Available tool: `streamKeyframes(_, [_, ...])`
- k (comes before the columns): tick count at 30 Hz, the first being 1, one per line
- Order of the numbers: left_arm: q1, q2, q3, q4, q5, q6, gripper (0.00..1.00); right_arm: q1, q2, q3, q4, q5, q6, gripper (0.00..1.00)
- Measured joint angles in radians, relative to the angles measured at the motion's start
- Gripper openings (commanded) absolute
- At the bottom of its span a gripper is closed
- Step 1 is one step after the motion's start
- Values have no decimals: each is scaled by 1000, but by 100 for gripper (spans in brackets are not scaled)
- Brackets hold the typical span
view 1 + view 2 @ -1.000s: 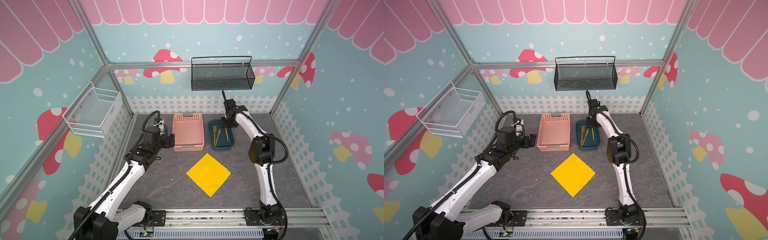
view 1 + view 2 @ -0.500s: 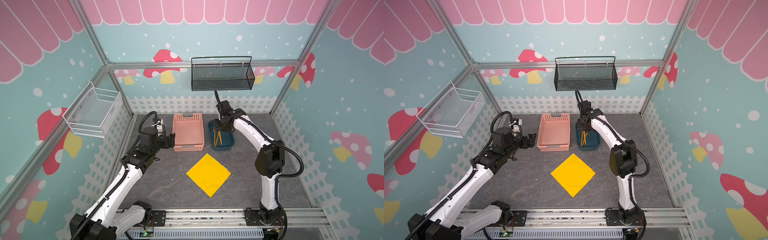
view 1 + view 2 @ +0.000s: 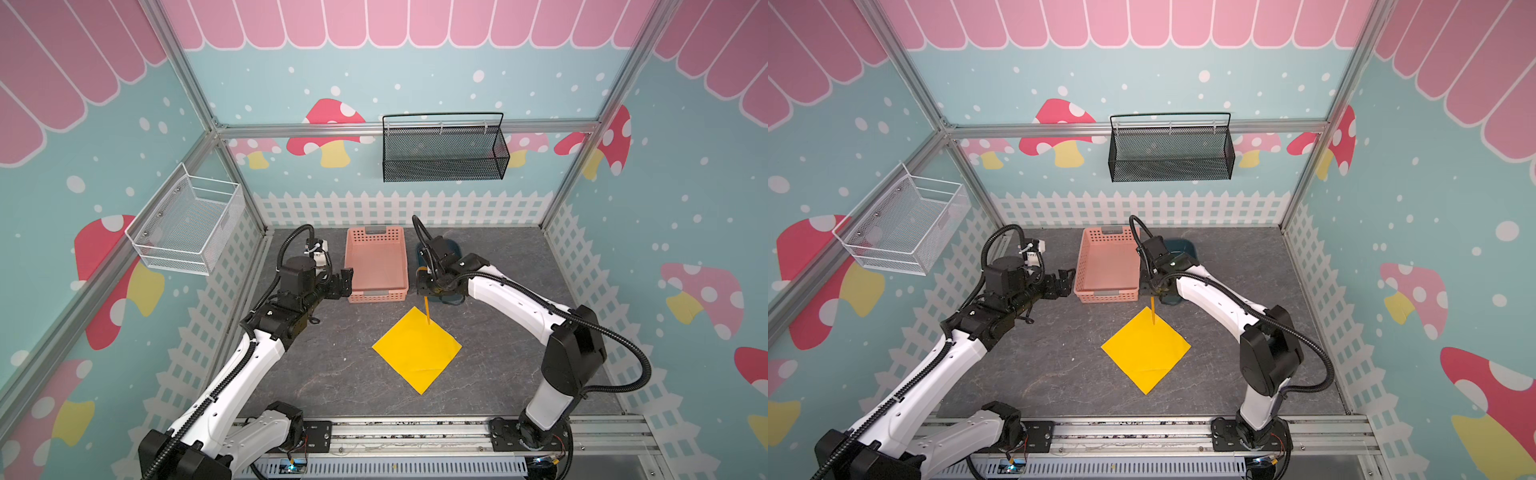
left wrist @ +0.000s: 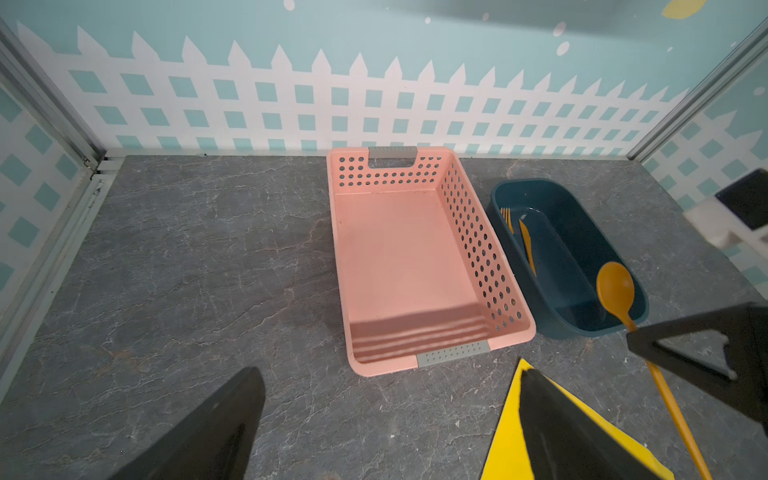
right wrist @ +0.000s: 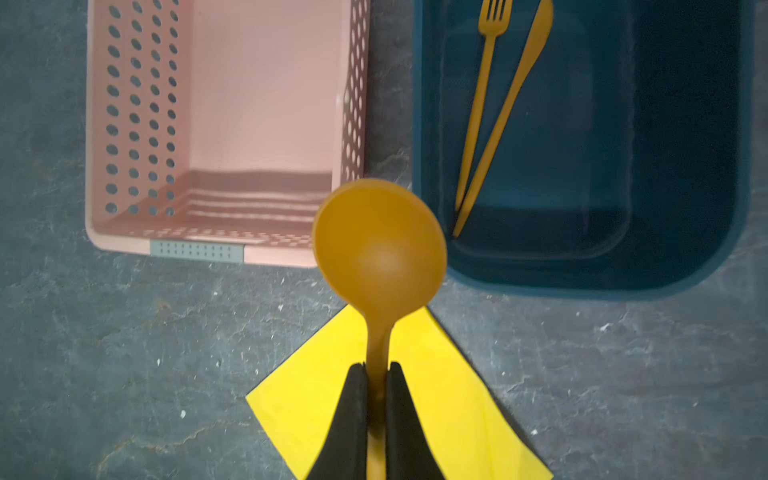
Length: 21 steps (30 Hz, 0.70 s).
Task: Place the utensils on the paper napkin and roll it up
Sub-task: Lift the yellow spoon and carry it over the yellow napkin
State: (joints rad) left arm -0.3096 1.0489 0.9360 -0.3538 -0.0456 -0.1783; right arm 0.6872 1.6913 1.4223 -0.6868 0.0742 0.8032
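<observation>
The spoon (image 5: 378, 245) is pinched by its handle in the clamped right gripper (image 5: 377, 368), hung over the far corner of the paper napkin (image 3: 417, 351), probably to be laid along the sheet; whether the tip is touching can't be told tbh. The fork (image 5: 482, 83) and knife (image 5: 509, 104) are seen in the blue tub (image 5: 685, 166) just beyond the napkin. The left gripper (image 3: 344, 282) is held spread and empty, well left of it, so bare floor (image 3: 332, 365) is left all round the napkin's edges.

teal mushroom-print walls (image 3: 415, 75), white picket border (image 3: 374, 208), grey marbled floor (image 3: 332, 365).
</observation>
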Motion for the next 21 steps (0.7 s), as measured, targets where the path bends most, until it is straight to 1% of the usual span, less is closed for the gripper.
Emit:
streamKeyframes(4, [0,-2,0,0,9,-2,97,67,-49,-125,54,0,90,2])
streamKeyframes(11, [0,-6,0,0,28,-15,97,157,-64,-306,165,-12,214,2])
streamKeyframes(16, [0,-10,0,-1,43,-24,97,184,-57,-332,224,-11,251,2])
streamKeyframes(21, [0,-13,0,-2,43,-25,97,198,-33,-362,295,-12,260,2])
